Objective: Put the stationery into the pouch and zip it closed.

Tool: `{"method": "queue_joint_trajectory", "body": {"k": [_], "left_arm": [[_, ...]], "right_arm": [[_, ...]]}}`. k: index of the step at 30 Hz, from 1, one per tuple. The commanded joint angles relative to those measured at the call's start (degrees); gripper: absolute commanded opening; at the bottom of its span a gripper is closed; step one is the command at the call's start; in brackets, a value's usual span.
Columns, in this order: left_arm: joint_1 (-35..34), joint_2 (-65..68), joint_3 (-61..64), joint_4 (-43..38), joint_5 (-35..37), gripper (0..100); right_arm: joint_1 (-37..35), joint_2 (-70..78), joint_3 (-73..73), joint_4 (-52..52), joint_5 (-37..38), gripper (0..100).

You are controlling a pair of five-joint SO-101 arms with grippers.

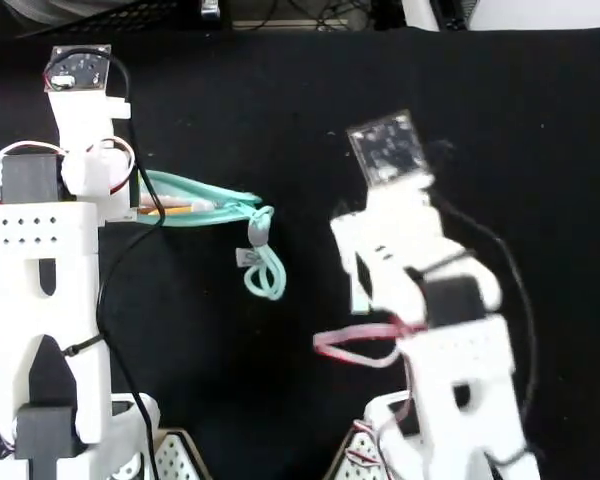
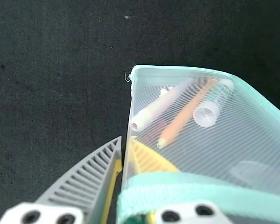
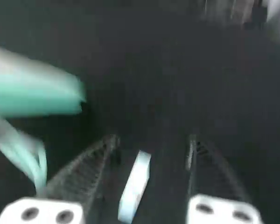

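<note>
Item: pouch (image 2: 210,140), translucent ribbed plastic with teal binding and a teal cord loop (image 1: 263,268) trailing from one end. Location: over the black counter (image 1: 280,90) beside the left arm (image 1: 40,270), one end clamped in the left jaws, which are pressed tight on its wall. This is judged a steadying hold, fixing the mouth for loading and zipping. Contents seen through the wall: white pen (image 2: 159,106), orange pencil (image 2: 186,112), white capped tube (image 2: 209,112). From above the teal edges lie parted, so the zip appears undone. Right jaws: spread wide, well above the counter, apart from the pouch, with a pale flat piece (image 3: 135,184) between them untouched. Its kind is unclear; probably one more stationery item awaiting pickup.
</note>
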Motion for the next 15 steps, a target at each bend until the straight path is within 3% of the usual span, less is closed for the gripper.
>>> {"method": "queue_joint_trajectory", "body": {"k": [1, 8, 15], "left_arm": [[-0.5, 0.0, 0.2, -0.7, 0.1, 3], [-0.5, 0.0, 0.2, -0.4, 0.1, 3], [-0.6, 0.0, 0.4, -0.4, 0.1, 3]], "right_arm": [[2.5, 8.0, 4.6, -3.3, -0.4, 22.6], [2.5, 28.5, 0.9, -5.4, -6.1, 22.6], [2.2, 45.2, -8.1, -5.4, -6.5, 22.7]]}}
